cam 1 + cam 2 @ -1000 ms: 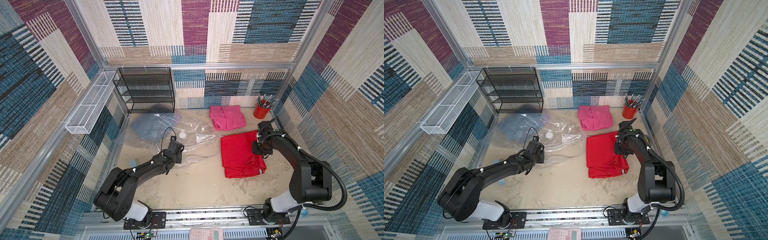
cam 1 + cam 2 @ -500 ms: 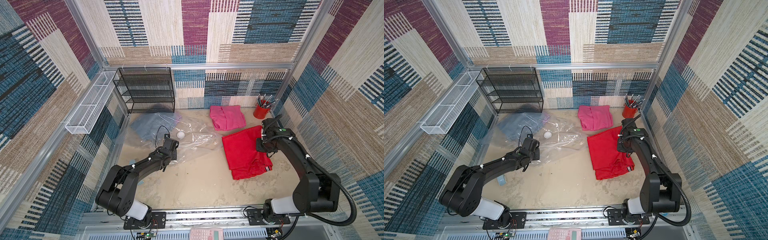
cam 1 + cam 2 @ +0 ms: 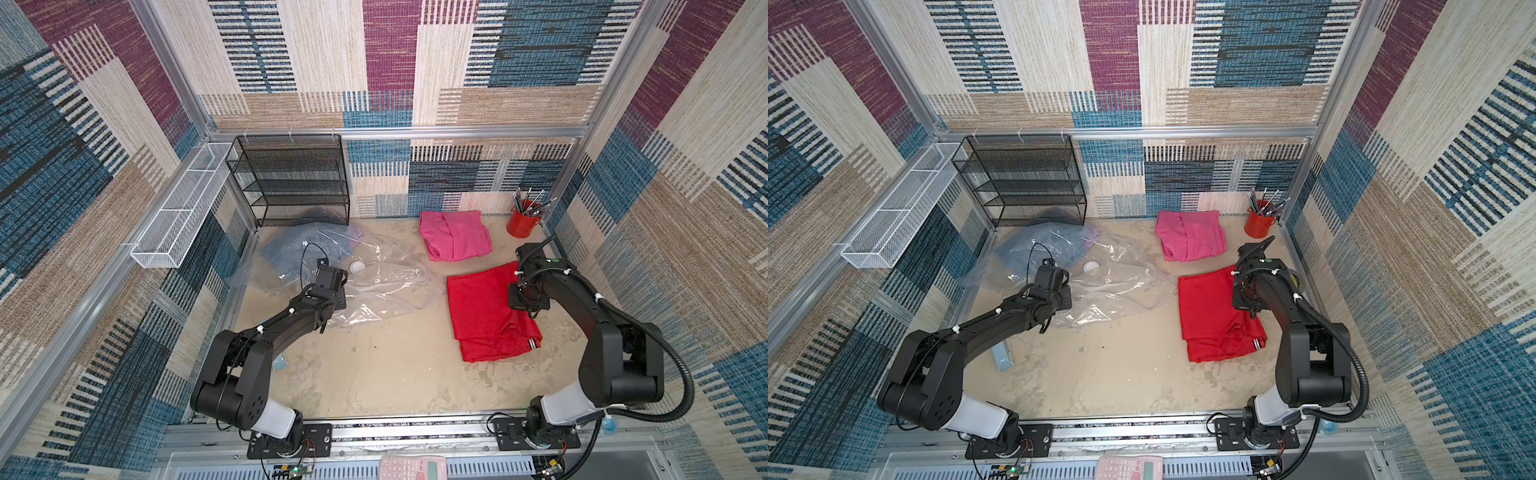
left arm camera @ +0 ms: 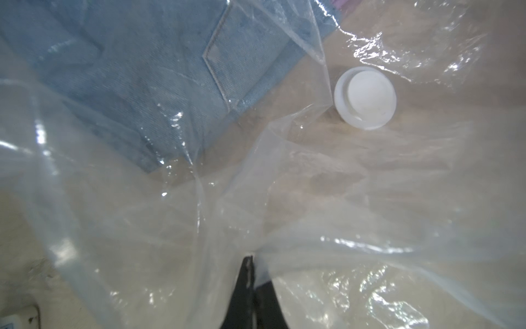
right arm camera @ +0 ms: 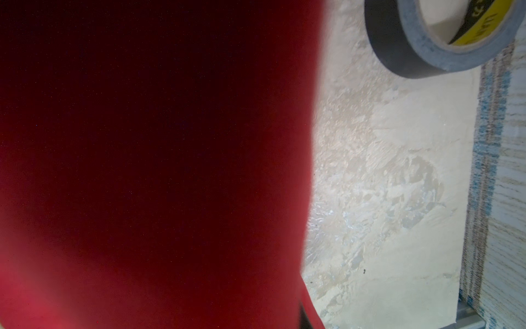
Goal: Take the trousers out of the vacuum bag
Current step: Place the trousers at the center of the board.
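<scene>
- Taking the far wall as 12 o'clock on the table, we find the vacuum bag [image 3: 386, 286] at about 10 o'clock. The denim trousers [image 4: 136, 71] and, it seems, a sliver of the lilac trousers [image 3: 1093, 236] are inside it. The pink trousers [image 3: 455, 235] lie free at 1 o'clock and the red trousers [image 3: 478, 316] at 3 o'clock.
- Our left gripper [image 4: 250, 260] is pinched fully together on a gather of the bag's film, short of the valve cap [image 4: 365, 98].
- Our right gripper [image 3: 525, 301] sits at the red trousers' 3 o'clock edge. Its fingertips are hidden, but cloth drawn right up against the wrist lens makes us judge it clamped on a fold.
- The thin film could slide out of that narrow pinch, or tear there. The mouth would then collapse over the two garments left inside.
- Pulling further toward 10 o'clock may only haul the bag and its contents against the mesh shelf [image 3: 291, 183] instead of freeing them.
- If carried on toward 3 o'clock, the red trousers could snag the roll of tape [image 5: 392, 48] or brush the pen cup [image 3: 523, 226] at 2 o'clock.
- Compared with a second ago, the left gripper has moved toward 10 o'clock and the valve cap has shifted slightly with it.
- The red trousers have swung, so their near end with the striped cuff now sits closer to 4 o'clock.
</scene>
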Controlling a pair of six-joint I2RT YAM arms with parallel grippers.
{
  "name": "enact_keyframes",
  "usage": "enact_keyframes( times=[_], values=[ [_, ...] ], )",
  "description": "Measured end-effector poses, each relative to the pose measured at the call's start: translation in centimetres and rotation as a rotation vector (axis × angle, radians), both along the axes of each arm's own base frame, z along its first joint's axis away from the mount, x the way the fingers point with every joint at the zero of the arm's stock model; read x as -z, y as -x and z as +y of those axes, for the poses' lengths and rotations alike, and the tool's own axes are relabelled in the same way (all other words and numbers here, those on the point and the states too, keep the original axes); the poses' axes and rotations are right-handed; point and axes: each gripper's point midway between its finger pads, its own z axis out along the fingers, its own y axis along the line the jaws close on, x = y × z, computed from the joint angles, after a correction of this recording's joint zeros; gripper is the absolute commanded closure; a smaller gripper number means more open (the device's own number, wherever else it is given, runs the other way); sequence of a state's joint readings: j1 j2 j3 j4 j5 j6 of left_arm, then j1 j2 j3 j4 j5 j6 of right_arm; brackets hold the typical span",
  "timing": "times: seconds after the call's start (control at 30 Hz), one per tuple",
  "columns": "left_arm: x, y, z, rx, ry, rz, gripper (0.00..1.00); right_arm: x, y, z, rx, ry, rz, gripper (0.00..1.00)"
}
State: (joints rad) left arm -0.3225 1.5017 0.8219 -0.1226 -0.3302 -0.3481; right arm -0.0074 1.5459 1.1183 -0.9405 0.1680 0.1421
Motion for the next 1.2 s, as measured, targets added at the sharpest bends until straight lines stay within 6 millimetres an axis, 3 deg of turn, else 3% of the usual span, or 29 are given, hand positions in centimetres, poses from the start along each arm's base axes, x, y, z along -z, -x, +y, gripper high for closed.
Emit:
enact_keyframes(
  times=[0.23, 0.43, 0.63, 0.83, 1.2],
  values=[
    [-1.5, 1.3, -0.3, 0.031, 0.052, -0.032, 1.0, 1.4, -0.7, 0.0, -0.001, 0.007, 0.048, 1.0],
    [-4.5, 2.9, -1.2, 0.09, 0.137, -0.113, 1.0, 1.3, -3.9, 2.2, -0.051, -0.042, 0.019, 1.0],
    [-7.3, 4.5, -1.8, 0.138, 0.206, -0.193, 1.0, 2.6, -5.1, 3.4, -0.07, -0.099, 0.023, 1.0],
    [-7.9, 5.5, -1.9, 0.158, 0.228, -0.215, 1.0, 3.8, -5.6, 3.7, -0.081, -0.121, 0.039, 1.0],
    [-8.5, 6.6, -2.5, 0.183, 0.272, -0.207, 1.0, 3.7, -7.9, 5.1, -0.097, -0.23, 0.011, 1.0]
  ],
)
